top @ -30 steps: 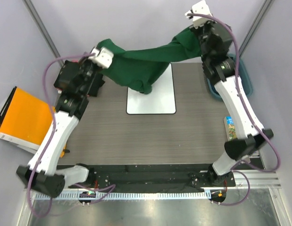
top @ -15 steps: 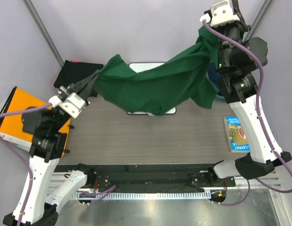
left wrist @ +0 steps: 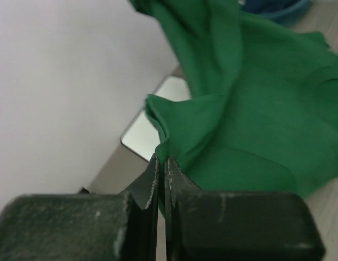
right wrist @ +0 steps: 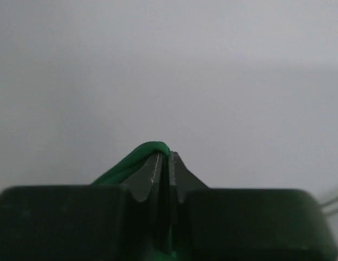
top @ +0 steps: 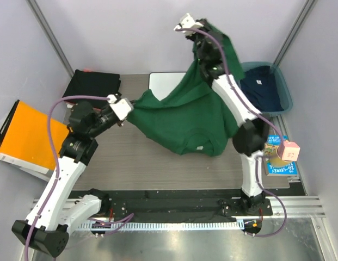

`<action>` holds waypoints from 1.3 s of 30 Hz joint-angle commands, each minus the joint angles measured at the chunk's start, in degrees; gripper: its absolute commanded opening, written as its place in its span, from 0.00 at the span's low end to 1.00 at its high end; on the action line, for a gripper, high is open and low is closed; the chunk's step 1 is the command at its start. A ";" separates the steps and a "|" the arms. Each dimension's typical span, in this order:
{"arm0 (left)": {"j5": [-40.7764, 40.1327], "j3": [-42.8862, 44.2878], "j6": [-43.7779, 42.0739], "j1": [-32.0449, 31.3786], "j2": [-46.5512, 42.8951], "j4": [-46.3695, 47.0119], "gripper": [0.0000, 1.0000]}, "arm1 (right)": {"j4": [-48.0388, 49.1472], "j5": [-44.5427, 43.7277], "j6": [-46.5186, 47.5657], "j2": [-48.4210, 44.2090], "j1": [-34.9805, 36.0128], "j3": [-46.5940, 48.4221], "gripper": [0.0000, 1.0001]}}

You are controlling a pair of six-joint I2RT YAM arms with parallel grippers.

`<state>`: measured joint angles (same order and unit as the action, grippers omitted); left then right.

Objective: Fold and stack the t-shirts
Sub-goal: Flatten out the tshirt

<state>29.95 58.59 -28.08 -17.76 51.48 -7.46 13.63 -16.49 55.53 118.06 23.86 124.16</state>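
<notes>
You have the dark green shirt (top: 190,122) strung between both claws, hanging over the table (top: 130,160). Your left claw (left wrist: 161,163) is pinched tight on one edge of it, low on the left; the wrist view shows cloth bunched right at the closed tips. Your right claw (right wrist: 164,157) is raised high at the back, clamped on a fold of green. Its camera sees only that sliver against the blank wall, so you cannot tell which part of the shirt it holds. From above, those fingertips are buried in cloth.

The shirt covers most of the white board (top: 163,81); only its far left corner shows. Whether the lower hem touches the table is hard to judge.

The black folded shirts (top: 95,84) lie at the far left corner. The navy shirt (top: 261,89) sits in the blue bin (top: 289,97), its near side cut off by the right arm. The orange folder (top: 30,136) lies at the left, one corner behind the left arm.
</notes>
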 commanded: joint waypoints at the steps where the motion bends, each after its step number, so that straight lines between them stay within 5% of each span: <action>1: -2.71 -0.22 -8.64 0.00 -0.59 -11.15 0.00 | -1.93 4.36 -1.57 18.02 0.22 19.16 0.43; 3: -2.01 -0.58 -11.47 0.00 -0.95 -17.19 0.00 | -0.10 4.54 -1.39 21.50 1.63 23.22 0.91; 5: -0.87 -1.19 -14.53 -0.08 -1.56 -20.64 0.00 | -1.75 5.85 -2.52 21.69 2.51 22.71 1.00; 6: -0.25 -1.28 -15.68 -0.08 -2.35 -23.88 0.03 | -1.85 5.86 -4.70 20.55 3.21 19.23 1.00; 7: 0.01 -1.72 -16.30 -0.08 -2.79 -24.96 0.26 | -1.50 6.03 -5.86 18.98 3.56 16.58 1.00; 8: 0.71 -1.90 -17.09 -0.08 -3.14 -26.53 0.37 | -1.24 6.38 -6.91 15.13 3.65 10.90 1.00; 11: 0.72 -2.33 -17.63 -0.08 -4.20 -28.13 0.59 | -3.69 6.56 -11.74 8.19 3.74 2.62 1.00; 12: 0.54 -2.34 -17.45 -0.08 -4.29 -28.13 0.58 | -5.00 6.73 -12.98 6.67 3.74 1.19 1.00; 14: -1.03 -2.08 -16.32 -0.08 -4.11 -27.61 0.40 | -15.16 8.92 -18.85 2.29 3.57 -0.58 1.00; 17: -3.31 -1.37 -14.21 -0.08 -3.23 -25.86 0.32 | -32.57 21.56 -25.02 -3.34 2.86 -2.77 1.00; 21: -23.80 -3.29 -8.85 -0.08 -1.83 -12.96 0.23 | -47.53 36.70 -27.22 -7.22 5.75 -6.99 1.00; 28: -53.20 -1.02 -3.66 1.05 6.25 1.39 0.59 | -64.22 44.96 -24.59 -1.45 14.81 -7.89 0.97; 34: -61.59 1.09 0.74 3.60 8.37 4.47 0.96 | -67.77 48.74 -25.55 5.07 18.59 -1.73 0.97; 39: -62.91 2.32 0.48 6.15 8.02 8.78 1.00 | -67.86 50.50 -26.17 11.13 20.96 3.80 0.96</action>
<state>-27.77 57.52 -29.10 -13.30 60.66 -6.81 -53.28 29.89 30.74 129.05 43.81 119.77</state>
